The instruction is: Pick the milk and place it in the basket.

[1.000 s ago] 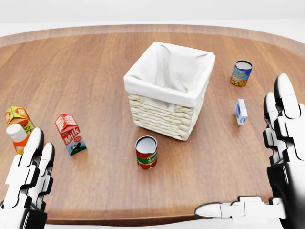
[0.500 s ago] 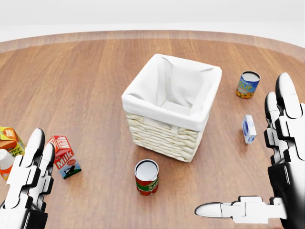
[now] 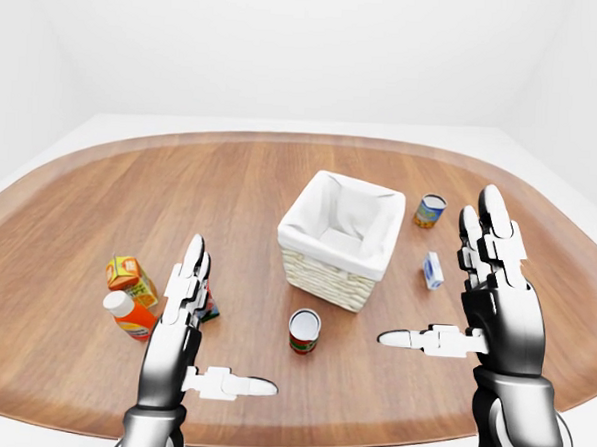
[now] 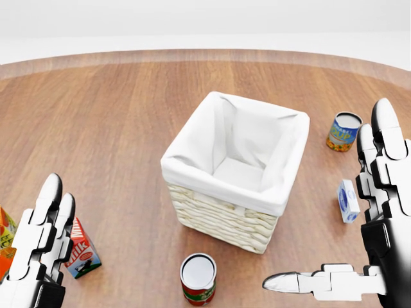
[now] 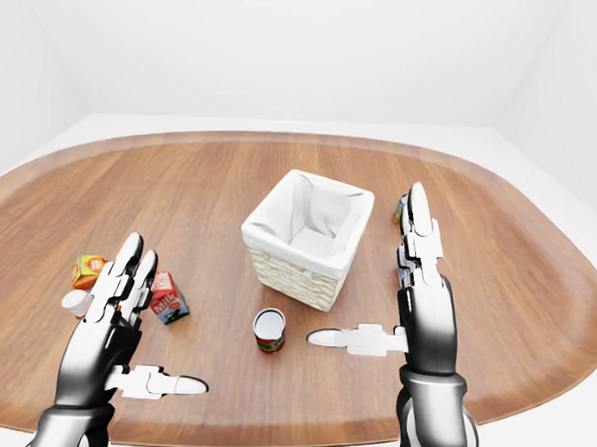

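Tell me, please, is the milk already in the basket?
No, the milk stands on the table left of the basket, which holds nothing.

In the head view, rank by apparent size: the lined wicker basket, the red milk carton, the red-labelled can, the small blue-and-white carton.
1. White-lined wicker basket.
2. Red-labelled can and red milk carton: unsure, since the carton is partly hidden by the left robot hand.
3. Small blue-and-white carton.

Table [image 4: 115, 122]: brown wood grain, darker rim band. Basket [image 4: 218, 215]: pale cream wicker weave, plain white cloth liner. Milk carton [image 4: 81, 247]: red w/ white lettering, green strip at base. Can near basket [image 4: 198, 278]: red label, green band, silver top. Second can [image 4: 343, 131]: blue w/ yellow-orange. Small carton [image 4: 347, 201]: white and blue. Juice carton [image 3: 128, 274]: orange/yellow. Bottle [image 3: 129, 314]: orange, white cap. Both hands, left [image 3: 178, 322] and right [image 3: 495, 294]: white plates on black/grey.
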